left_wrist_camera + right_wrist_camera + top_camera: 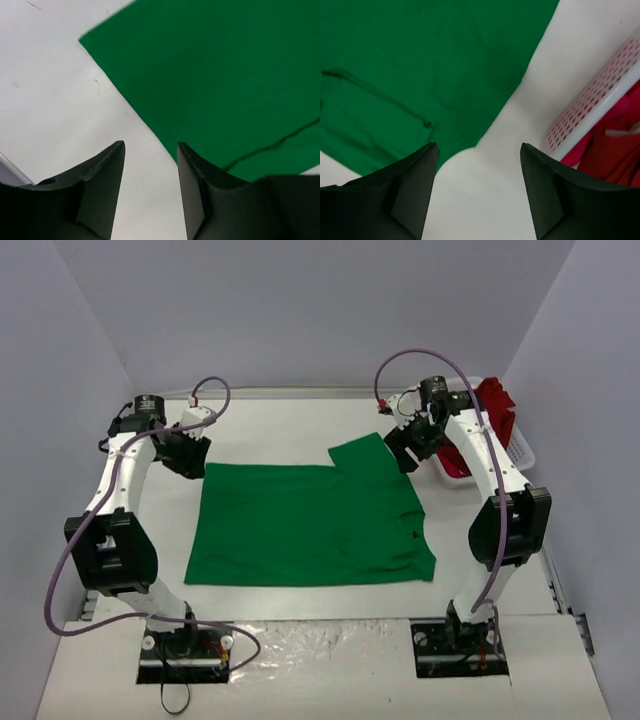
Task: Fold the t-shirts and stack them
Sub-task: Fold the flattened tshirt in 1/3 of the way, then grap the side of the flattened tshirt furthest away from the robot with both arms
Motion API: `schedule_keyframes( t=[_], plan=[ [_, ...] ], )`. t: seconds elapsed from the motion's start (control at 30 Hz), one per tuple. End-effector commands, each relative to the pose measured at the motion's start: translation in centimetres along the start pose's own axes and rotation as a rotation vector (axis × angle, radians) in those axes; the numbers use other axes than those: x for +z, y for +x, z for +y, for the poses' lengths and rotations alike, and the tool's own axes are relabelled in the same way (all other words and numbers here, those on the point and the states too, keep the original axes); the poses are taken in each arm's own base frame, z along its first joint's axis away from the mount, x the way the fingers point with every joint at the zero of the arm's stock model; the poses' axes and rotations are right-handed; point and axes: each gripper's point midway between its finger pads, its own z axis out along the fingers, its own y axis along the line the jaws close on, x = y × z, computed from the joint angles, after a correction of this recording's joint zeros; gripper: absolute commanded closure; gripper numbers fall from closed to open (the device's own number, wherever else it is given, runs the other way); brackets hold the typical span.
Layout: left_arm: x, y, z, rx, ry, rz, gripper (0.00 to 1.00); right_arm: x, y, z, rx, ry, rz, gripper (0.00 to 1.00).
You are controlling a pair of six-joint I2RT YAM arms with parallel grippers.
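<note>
Both open and empty: the flat bright green cloth t-shirt (300,525) lies right of the left hand (150,145), left of the right hand (479,146).

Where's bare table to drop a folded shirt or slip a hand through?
Free: the far strip of table between the green t-shirt and back wall, from left hand to right hand; also the near strip between shirt and arm bases. Crowded: right side, where the sleeve, right hand and basket holding the red t-shirt sit close.
</note>
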Motion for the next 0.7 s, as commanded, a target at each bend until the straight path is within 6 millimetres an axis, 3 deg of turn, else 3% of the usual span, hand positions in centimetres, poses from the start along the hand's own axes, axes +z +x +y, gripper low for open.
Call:
schedule_keyframes(
  t=[0.0, 0.17, 0.2, 0.3, 0.53, 0.67],
  plan=[
    [0.9, -4.0, 3.3, -0.204, 0.055, -0.134, 0.55, 1.7, -2.3, -0.6, 0.053, -0.059, -0.033, 0.38],
    [3.0, -5.6, 6.8, -0.313, 0.152, -0.168, 0.53, 4.6, -4.1, -1.9, 0.068, -0.094, -0.029, 0.39],
    [4.4, -5.2, 7.4, -0.342, 0.174, -0.146, 0.53, 5.0, -4.0, -2.1, 0.066, -0.094, -0.022, 0.39],
    [5.5, -5.9, 9.2, -0.364, 0.182, -0.156, 0.53, 6.5, -3.4, -2.6, 0.062, -0.099, 0.014, 0.39],
    [8.5, -5.9, 10.4, -0.399, 0.261, -0.171, 0.52, 8.3, -2.5, -2.8, 0.063, -0.128, 0.047, 0.4],
    [10.5, -4.8, 10.6, -0.417, 0.29, -0.141, 0.53, 9.1, -2.0, -2.7, 0.068, -0.135, 0.067, 0.41]
  ],
)
